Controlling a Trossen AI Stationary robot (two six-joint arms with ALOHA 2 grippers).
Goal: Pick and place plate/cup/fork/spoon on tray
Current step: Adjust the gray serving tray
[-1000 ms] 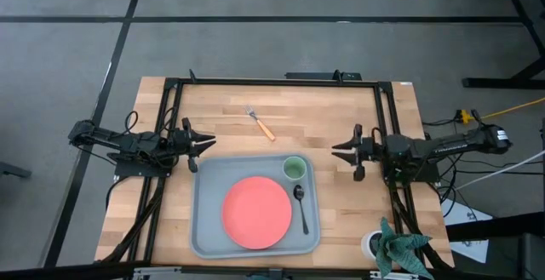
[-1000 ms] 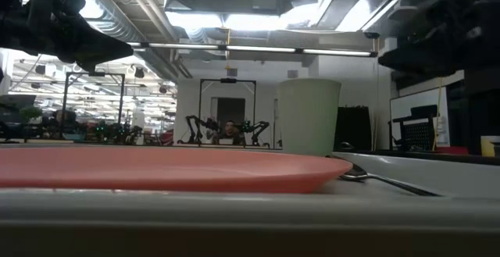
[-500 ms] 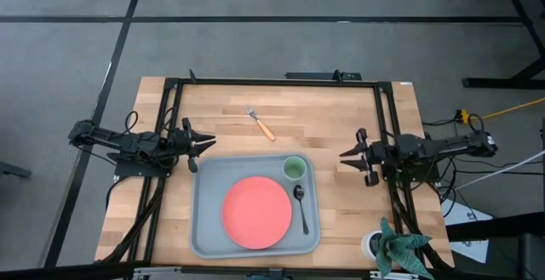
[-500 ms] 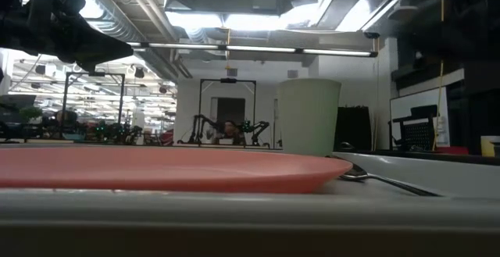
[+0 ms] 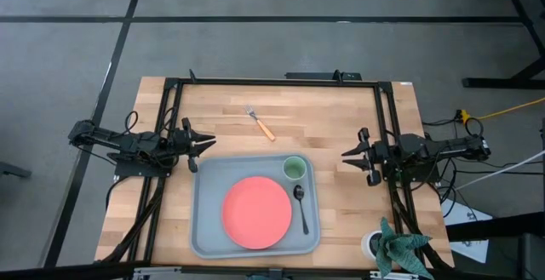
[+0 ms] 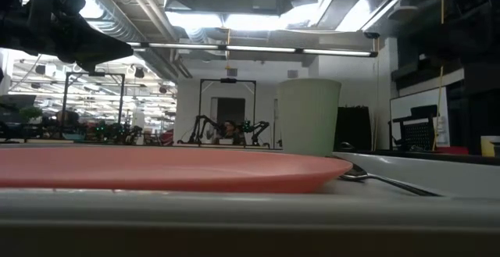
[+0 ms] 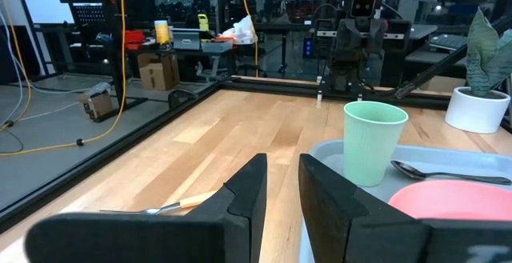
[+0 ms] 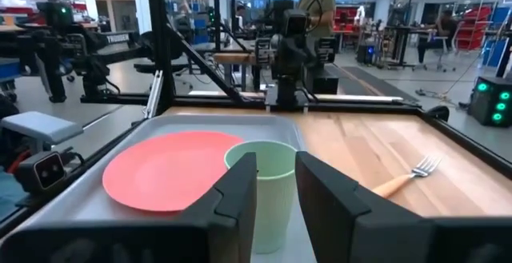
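The blue-grey tray [image 5: 197, 216] lies on the near middle of the table. On it are the coral-red plate [image 5: 256, 212], the pale-green cup [image 5: 294, 168] upright at its far right corner, and the dark spoon [image 5: 301, 205] to the right of the plate. The orange-handled fork [image 5: 261, 124] lies flat on the wood beyond the tray. My left gripper [image 5: 211, 142] hovers off the tray's far left corner, my right gripper [image 5: 343, 155] off its right side. Both are empty, with a narrow gap between the fingers [image 7: 282, 163] [image 8: 276, 159].
A white pot with a green plant [image 5: 396, 246] stands at the table's near right corner. Black frame rails [image 5: 272, 82] run along the far, left and right sides. Bare wood lies around the fork and to the right of the tray.
My right gripper has drawn back toward the table's right edge and slightly toward the near edge, away from the tray. The things on the tray and the fork have stayed where they were.
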